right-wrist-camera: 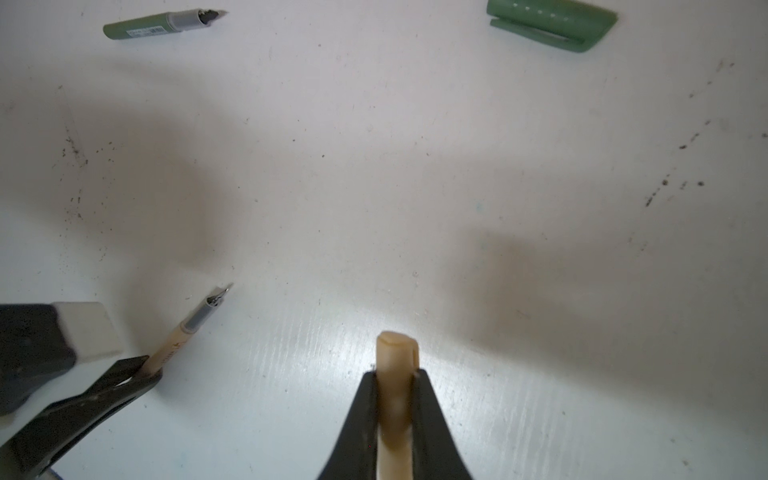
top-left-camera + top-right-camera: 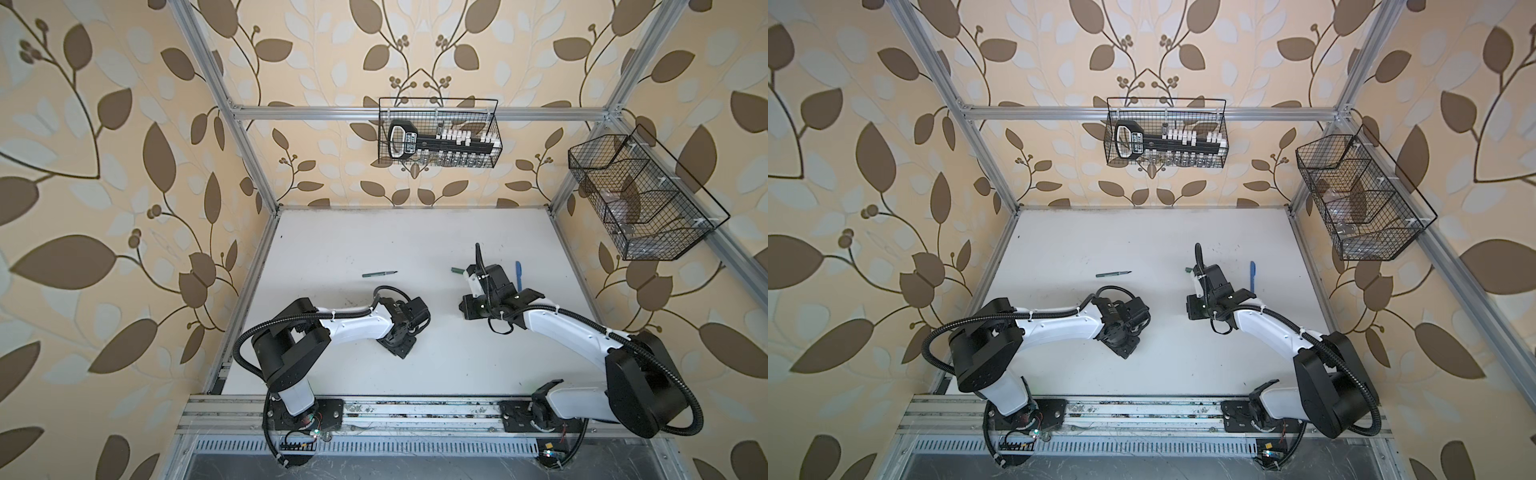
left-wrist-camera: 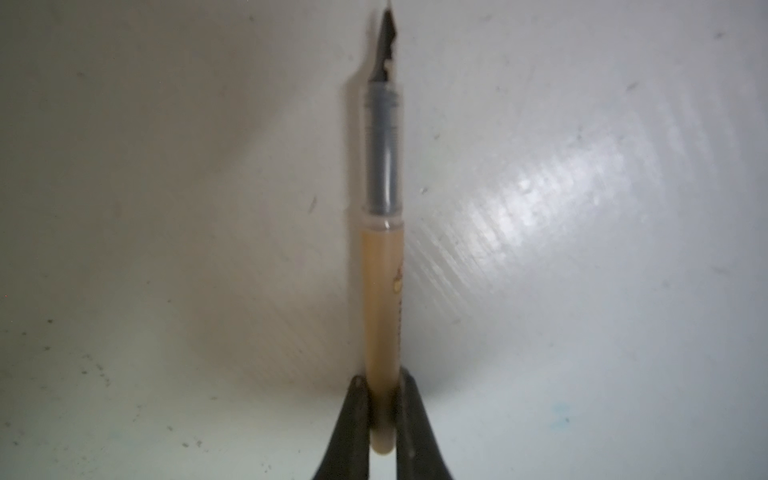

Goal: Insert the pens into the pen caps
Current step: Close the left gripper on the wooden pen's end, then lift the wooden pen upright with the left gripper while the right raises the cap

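My left gripper is shut on the rear end of the tan pen, whose dark tip points away over the white table. In the right wrist view the same tan pen sticks out of the left gripper low over the table. My right gripper is shut on the tan pen cap. The two stand apart. A green pen lies uncapped farther back. A green cap lies by the right wrist. In both top views the fingertips are hidden under the wrists.
A blue pen lies just right of the right wrist; I cannot tell whether it is capped. Two wire baskets hang on the back and right frame rails. The table is white and speckled.
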Available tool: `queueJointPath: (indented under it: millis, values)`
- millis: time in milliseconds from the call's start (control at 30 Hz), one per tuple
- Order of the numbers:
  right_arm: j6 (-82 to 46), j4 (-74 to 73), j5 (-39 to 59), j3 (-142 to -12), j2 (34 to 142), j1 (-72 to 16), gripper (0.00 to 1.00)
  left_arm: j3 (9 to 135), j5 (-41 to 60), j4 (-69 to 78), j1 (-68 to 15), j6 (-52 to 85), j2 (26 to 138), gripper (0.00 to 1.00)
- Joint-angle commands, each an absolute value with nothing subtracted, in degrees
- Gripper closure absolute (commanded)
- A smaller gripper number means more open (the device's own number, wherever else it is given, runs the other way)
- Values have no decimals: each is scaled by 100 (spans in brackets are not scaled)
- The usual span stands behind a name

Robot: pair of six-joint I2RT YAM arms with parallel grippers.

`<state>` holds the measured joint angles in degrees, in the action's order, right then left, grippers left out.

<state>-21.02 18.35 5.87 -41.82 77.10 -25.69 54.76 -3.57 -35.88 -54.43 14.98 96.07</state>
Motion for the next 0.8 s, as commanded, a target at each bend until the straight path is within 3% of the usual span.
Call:
queueJointPath:
  millis: [0,200,467,767]
  values:
    - [-2083,1693,709,-4047,7518,-2558,87,5497,-688,-3458,-5493,1426,9317,100]
    - [-2065,1449,894,-3959,7189,-2558,89,5432,-1138,-2799,-5493,1302,8344,100]
    - [-1861,928,1371,-3955,6212,-2653,95,4860,-873,-1045,-5489,952,6773,100]
    - [-1800,-180,1752,-3981,5159,-2922,96,3776,-595,923,-5488,347,5503,100]
